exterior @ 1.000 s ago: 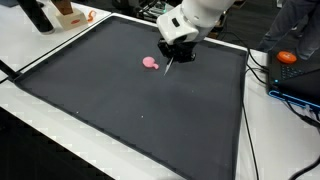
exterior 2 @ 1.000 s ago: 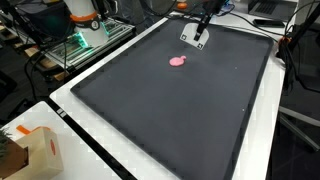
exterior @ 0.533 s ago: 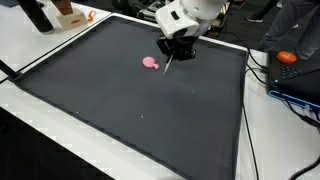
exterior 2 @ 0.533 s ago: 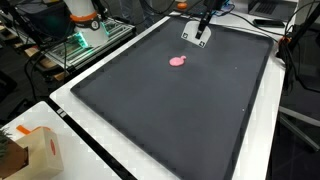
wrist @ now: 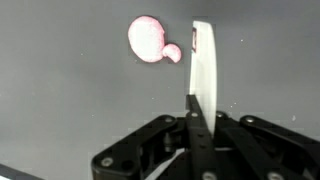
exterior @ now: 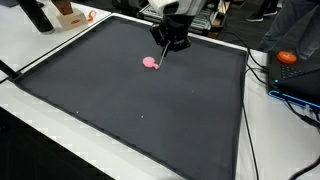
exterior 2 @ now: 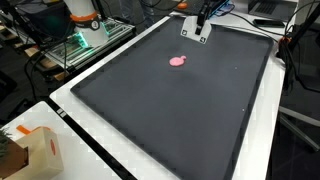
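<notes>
Gripper: the gripper (wrist: 197, 128) has its fingers pressed together on a thin white plate (wrist: 204, 65), clamped at the plate's lower end.
White plate: flat and broad, seen edge-on, it sticks out from the fingers toward 12 o'clock in the wrist view, its tip over the dark mat (exterior: 150, 120).
Pink blob: the pink blob (wrist: 148, 40) lies on the mat at about 10 o'clock from the plate's middle. Its small tail is clear of the plate, which is held up above the mat.
Exterior views: in an exterior view the pink blob (exterior: 151, 62) sits at 7 o'clock from the gripper, in the mat's far part.
Surroundings: an orange object (exterior: 287, 57) lies off the mat at 3 o'clock, and a cardboard box (exterior 2: 35, 150) sits at the 11 o'clock corner.
</notes>
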`<state>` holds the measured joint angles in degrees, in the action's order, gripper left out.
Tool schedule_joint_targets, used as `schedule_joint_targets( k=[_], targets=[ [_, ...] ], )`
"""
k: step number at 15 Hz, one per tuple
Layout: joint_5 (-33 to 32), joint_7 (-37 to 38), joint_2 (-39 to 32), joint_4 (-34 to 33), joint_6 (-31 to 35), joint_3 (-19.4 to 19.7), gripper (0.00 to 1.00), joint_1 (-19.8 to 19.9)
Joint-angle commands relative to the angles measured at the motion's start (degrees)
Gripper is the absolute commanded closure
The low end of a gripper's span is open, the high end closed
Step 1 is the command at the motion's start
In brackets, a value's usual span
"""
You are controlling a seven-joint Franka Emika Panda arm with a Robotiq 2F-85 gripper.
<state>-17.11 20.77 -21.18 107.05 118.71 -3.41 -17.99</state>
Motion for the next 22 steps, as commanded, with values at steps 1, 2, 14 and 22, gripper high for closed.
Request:
schedule_joint_targets(
  k=[1,2,14,22],
  targets=[
    [1.06,-1.38,7.5,8.96,4.77,-0.75,0.99,2.69],
    [1.57,-1.94,9.32,10.99,6.26,-0.86,0.99,3.44],
    [9.05,-6.93,29.39,27.42,12.18,-1.56,0.99,8.81],
    [7.76,-5.79,25.22,23.38,11.04,-2.38,0.96,9.47]
  ],
)
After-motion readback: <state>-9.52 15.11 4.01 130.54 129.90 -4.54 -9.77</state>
